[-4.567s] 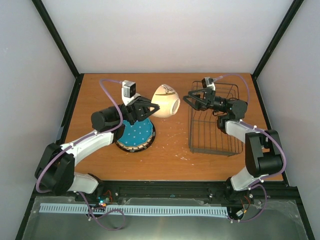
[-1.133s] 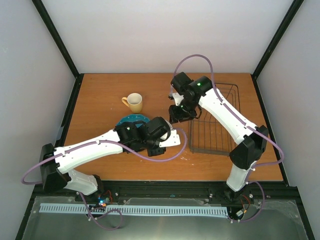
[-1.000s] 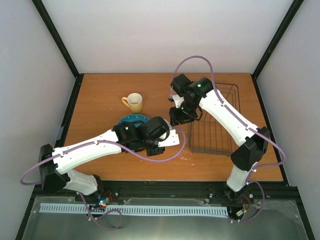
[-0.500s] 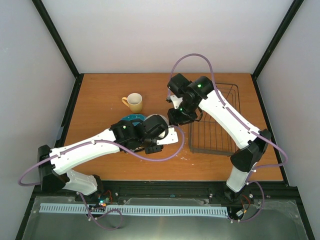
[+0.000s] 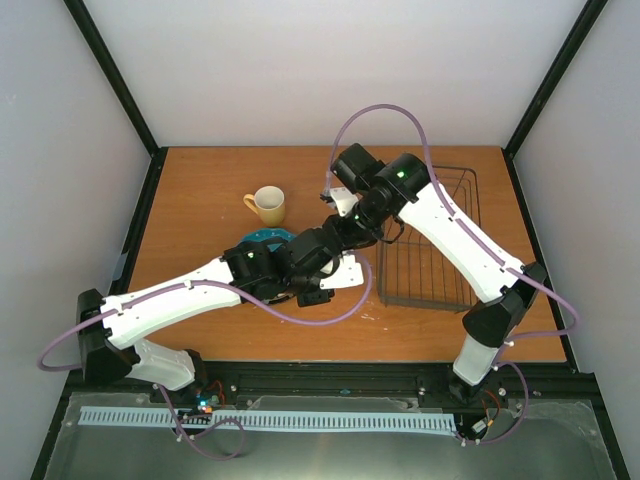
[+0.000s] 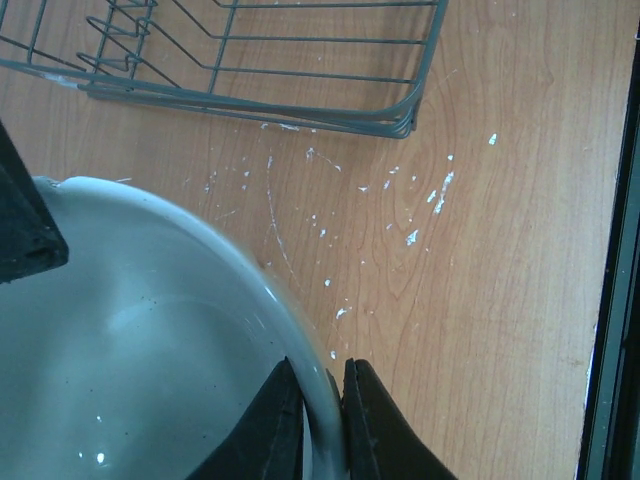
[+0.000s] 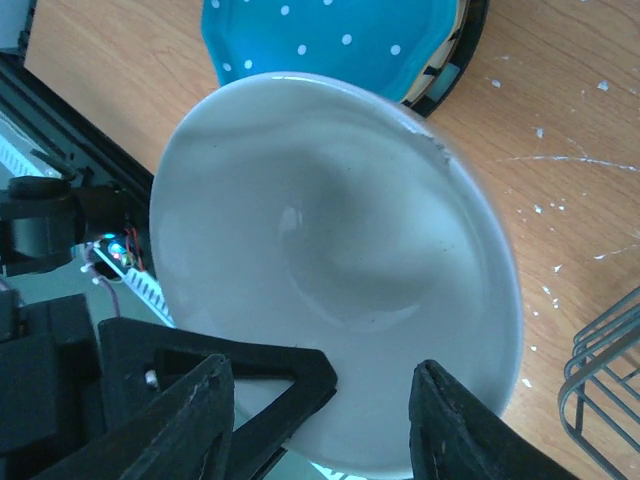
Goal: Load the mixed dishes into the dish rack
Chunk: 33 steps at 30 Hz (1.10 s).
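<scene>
Lowered and swung left over the past second, the right claw (image 7: 320, 378) now hangs directly over the small cream-white bowl (image 7: 330, 250), its fingers spread apart on either side of the near rim and gripping nothing. The left claw (image 6: 318, 375) is closed on that rim, pinching the wall between its fingers and holding the bowl clear of the tabletop (image 5: 200, 180), just short of the dish rack (image 5: 420, 270). This looks like a hand-over, since the rack lies on the right arm's side. The teal dotted plate (image 7: 340, 40) lies behind on a stack, and the yellow mug (image 5: 268, 205) stands well apart near the back. White flecks mark the orange-brown wood, and pale walls with black posts enclose the cell.
</scene>
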### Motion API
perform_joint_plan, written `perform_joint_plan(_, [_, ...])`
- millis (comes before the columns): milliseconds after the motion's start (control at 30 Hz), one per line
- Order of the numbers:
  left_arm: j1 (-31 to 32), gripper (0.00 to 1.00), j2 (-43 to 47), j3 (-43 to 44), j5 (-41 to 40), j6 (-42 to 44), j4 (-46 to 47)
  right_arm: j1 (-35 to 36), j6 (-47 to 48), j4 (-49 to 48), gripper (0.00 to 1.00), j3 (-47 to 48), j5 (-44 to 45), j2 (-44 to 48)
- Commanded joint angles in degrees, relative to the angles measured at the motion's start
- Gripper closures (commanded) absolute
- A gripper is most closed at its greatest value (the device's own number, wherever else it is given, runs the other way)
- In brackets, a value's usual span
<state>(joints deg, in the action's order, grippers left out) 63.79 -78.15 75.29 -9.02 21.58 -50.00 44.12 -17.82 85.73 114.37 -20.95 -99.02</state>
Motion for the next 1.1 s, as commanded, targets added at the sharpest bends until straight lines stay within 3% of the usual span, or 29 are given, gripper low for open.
perform_joint_plan(0, [0.3, 0.99, 1.0, 3.6, -1.4, 1.2, 4.0, 1.1, 0.9, 0.7, 0.52, -0.4, 4.7, 1.3])
perform_joint_plan(267, [0.4, 0.99, 1.8, 2.3, -2.0, 1.1, 3.9, 0.5, -0.2, 0.7, 0.46, 7.4, 4.5, 2.5])
perform_joint_plan(600, [0.4, 0.99, 2.0, 2.9, -1.9, 1.0, 3.5, 0.5, 0.3, 0.7, 0.45, -0.3, 10.1, 2.9])
perform_joint_plan(1067, [0.4, 0.99, 2.9, 3.3, -1.5, 1.1, 3.5, 0.5, 0.3, 0.7, 0.44, -0.3, 13.9, 0.1])
